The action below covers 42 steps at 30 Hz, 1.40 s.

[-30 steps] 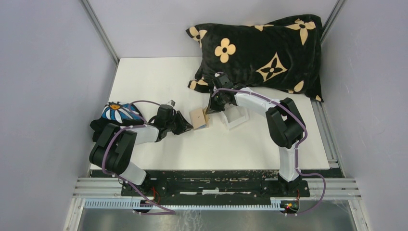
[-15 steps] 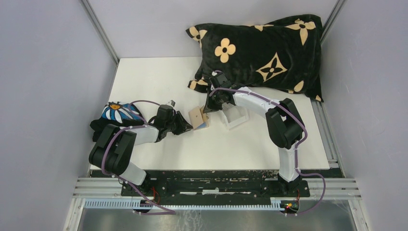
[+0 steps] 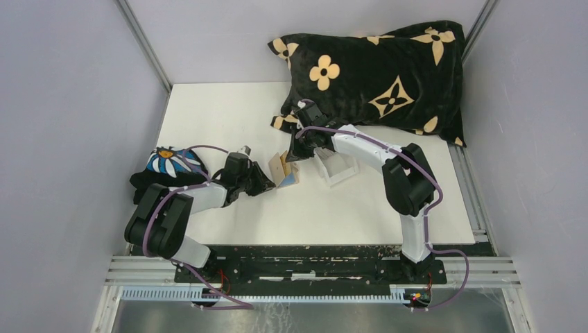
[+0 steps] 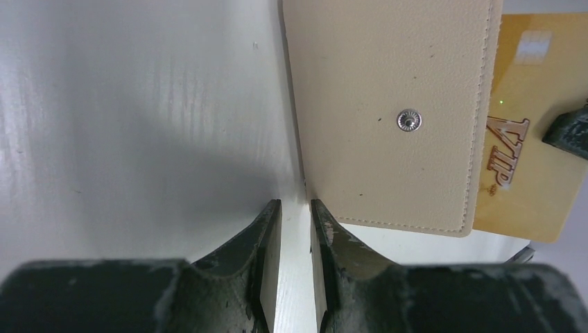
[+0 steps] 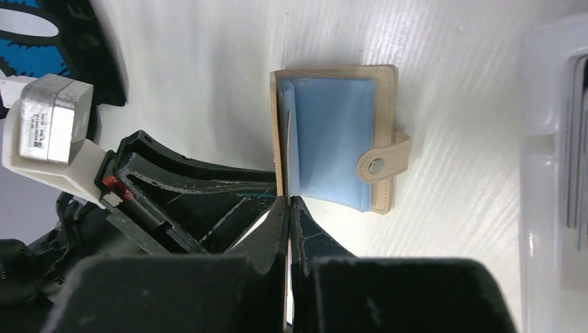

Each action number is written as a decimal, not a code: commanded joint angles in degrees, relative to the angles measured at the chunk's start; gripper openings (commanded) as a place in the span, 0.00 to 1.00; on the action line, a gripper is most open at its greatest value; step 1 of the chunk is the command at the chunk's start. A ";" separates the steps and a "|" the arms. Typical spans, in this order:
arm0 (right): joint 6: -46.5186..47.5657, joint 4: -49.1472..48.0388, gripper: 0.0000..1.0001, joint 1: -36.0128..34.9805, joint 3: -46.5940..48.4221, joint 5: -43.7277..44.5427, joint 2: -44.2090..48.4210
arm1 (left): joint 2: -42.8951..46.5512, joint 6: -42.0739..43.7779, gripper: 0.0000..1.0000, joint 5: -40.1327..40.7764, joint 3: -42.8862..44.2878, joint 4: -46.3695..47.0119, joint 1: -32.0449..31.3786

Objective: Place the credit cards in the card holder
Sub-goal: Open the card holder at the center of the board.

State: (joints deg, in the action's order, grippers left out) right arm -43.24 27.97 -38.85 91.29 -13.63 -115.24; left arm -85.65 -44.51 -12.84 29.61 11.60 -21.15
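Observation:
The tan card holder (image 5: 334,75) lies open on the white table, its blue sleeves (image 5: 333,139) and snap tab (image 5: 385,156) showing. Its cover (image 4: 388,104) stands nearly upright. My left gripper (image 4: 296,205) sits at the cover's near corner, jaws a narrow gap apart with only table between them; one fingertip (image 4: 320,211) touches the cover. My right gripper (image 5: 288,201) is shut on a gold credit card (image 4: 520,159), seen edge-on from its own wrist, hanging just behind the raised cover. From above, the holder (image 3: 284,170) sits between the left gripper (image 3: 269,184) and the right gripper (image 3: 295,151).
A clear plastic box (image 3: 338,166) stands right of the holder, with greyish cards (image 5: 575,139) inside. A black flowered pillow (image 3: 378,69) fills the back right. A dark cloth with a daisy print (image 3: 166,166) lies at the left edge beside the left arm.
The right gripper has carried the gold card left and a little higher, over the holder. The holder's cover has tipped up from lying flat. The left gripper has shifted slightly left.

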 commanded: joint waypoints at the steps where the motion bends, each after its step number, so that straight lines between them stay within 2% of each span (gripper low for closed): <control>1: 0.82 -0.35 0.01 -1.00 3.80 -1.03 0.67 | 2.11 4.05 0.29 3.41 -0.94 -4.60 -0.30; 22: 2.77 1.52 0.01 -4.60 8.68 -2.36 -3.52 | 5.40 6.24 0.29 9.88 -1.12 -13.79 -0.31; 42: 4.77 3.94 0.01 -6.34 13.80 -3.93 -8.53 | 2.03 5.95 0.26 15.19 2.38 -21.45 -0.29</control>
State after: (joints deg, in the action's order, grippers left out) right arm -39.55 32.05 -44.66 102.21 -16.43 -122.85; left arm -81.93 -40.86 -2.90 32.77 -1.96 -21.41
